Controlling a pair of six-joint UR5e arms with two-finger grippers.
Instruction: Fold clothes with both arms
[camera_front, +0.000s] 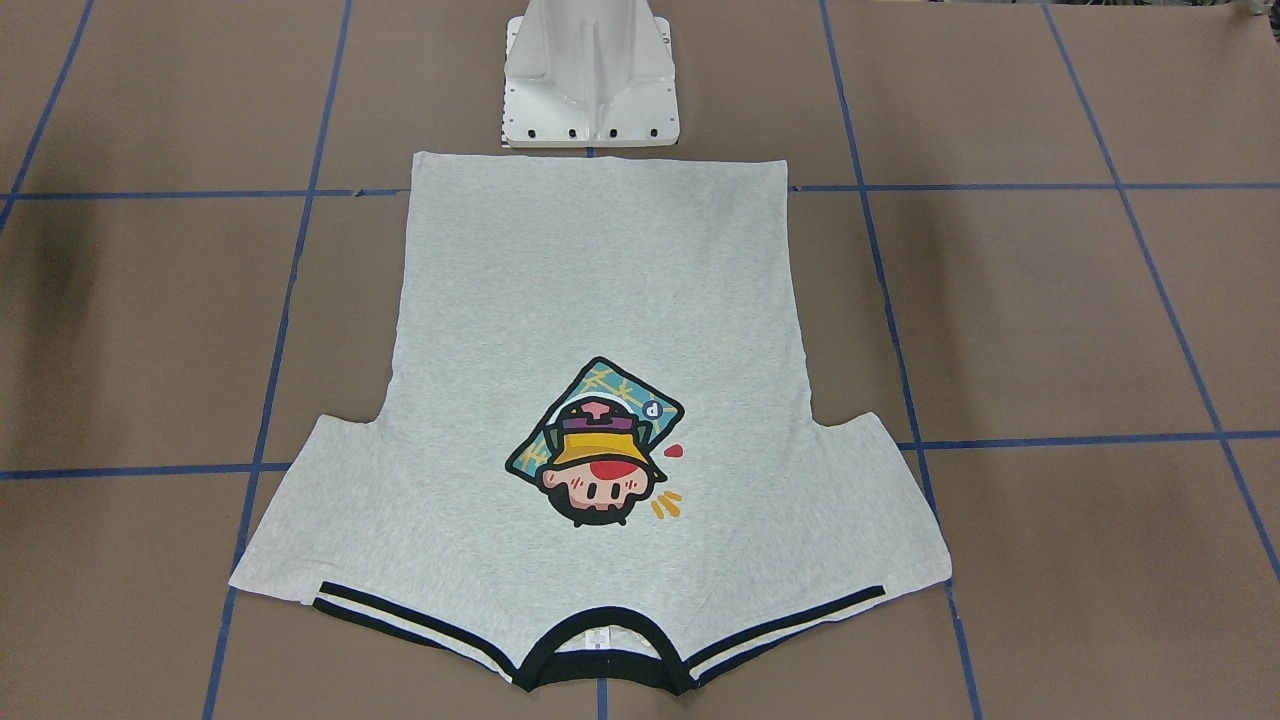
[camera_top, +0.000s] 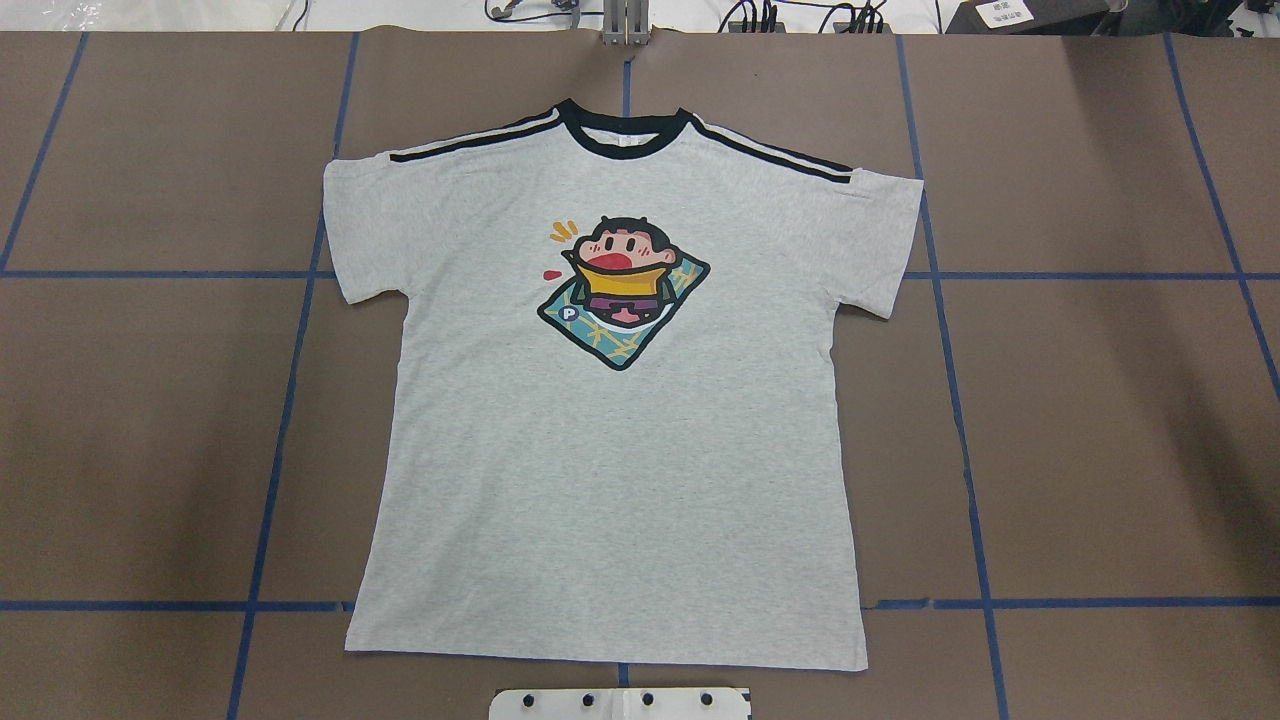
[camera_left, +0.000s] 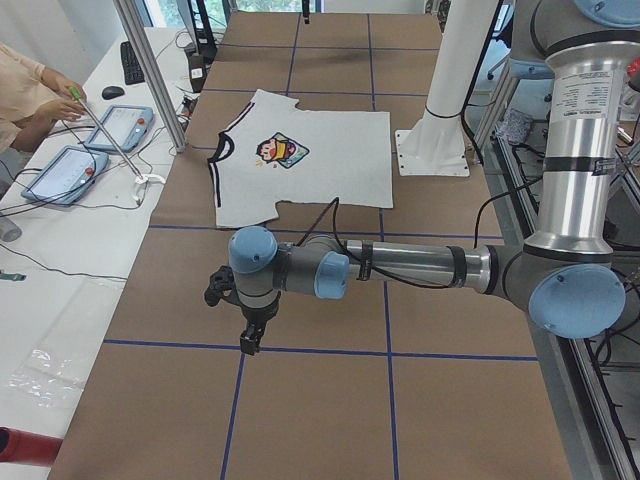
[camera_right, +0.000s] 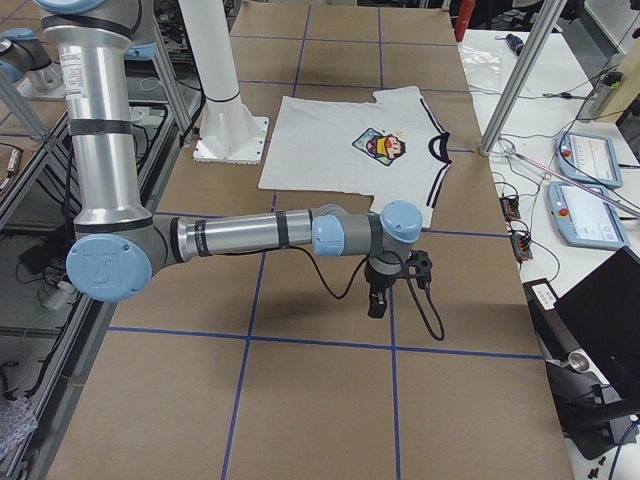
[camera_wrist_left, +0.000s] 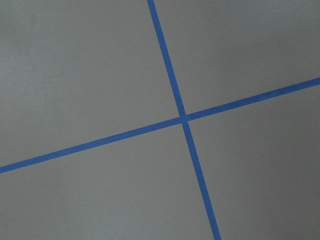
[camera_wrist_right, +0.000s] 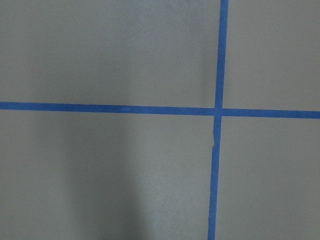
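The clothes are one grey T-shirt (camera_top: 610, 450) that lies spread flat with its print up. Its black collar (camera_top: 625, 140) points away from the robot and its hem lies by the pedestal. The same T-shirt (camera_front: 600, 300) fills the table's middle in the front-facing view. My left gripper (camera_left: 250, 340) hangs well above bare table off the shirt's left side, well apart from the T-shirt (camera_left: 320, 150). My right gripper (camera_right: 378, 305) hangs likewise off the other side of the T-shirt (camera_right: 340, 150). Only side views show either gripper, so I cannot tell if they are open or shut. Both wrist views hold only brown table and blue tape.
The white pedestal base (camera_front: 590, 80) stands at the shirt's hem edge. Blue tape lines (camera_top: 290, 400) grid the brown table. Side benches carry teach pendants (camera_left: 70, 175), a laptop (camera_right: 600, 330) and cables. A person's hands (camera_left: 45, 100) rest on the far bench. Metal posts (camera_left: 150, 70) stand at the table's edge.
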